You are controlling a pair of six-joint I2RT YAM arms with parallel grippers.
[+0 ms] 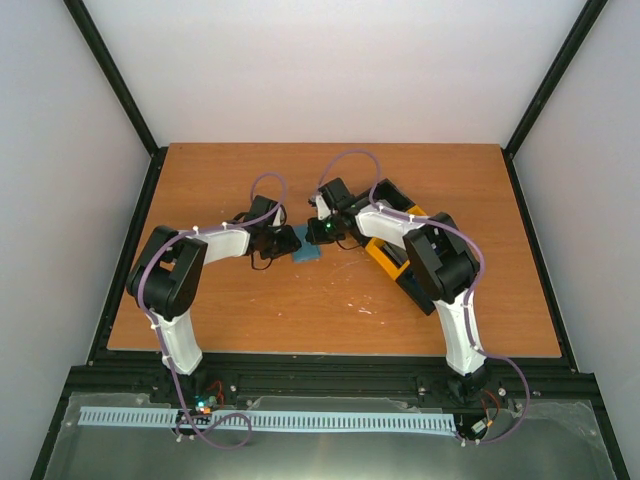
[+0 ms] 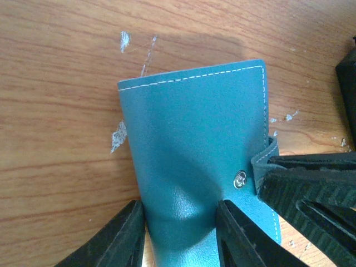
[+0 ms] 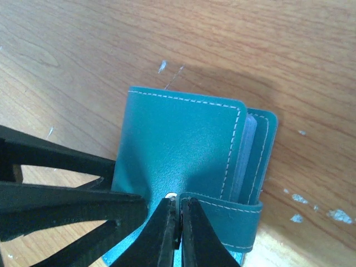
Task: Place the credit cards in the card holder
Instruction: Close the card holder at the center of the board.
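Fingers [image 3: 158,233] of the right gripper [image 3: 178,201] are clamping the card holder [image 3: 178,144] by its tab [image 3: 222,214], lower centre. Left gripper [image 2: 179,208] is straddling its edge, grasp unclear.

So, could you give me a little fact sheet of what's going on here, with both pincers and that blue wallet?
setting: wooden table, two arms meeting near its middle
card holder: folded, lying flat on the wood
right pincer: shut on the snap tab
left pincer: fingers either side of part of the holder; firm grip unclear
tray: black-and-yellow, partly under the right arm
credit cards: none visible
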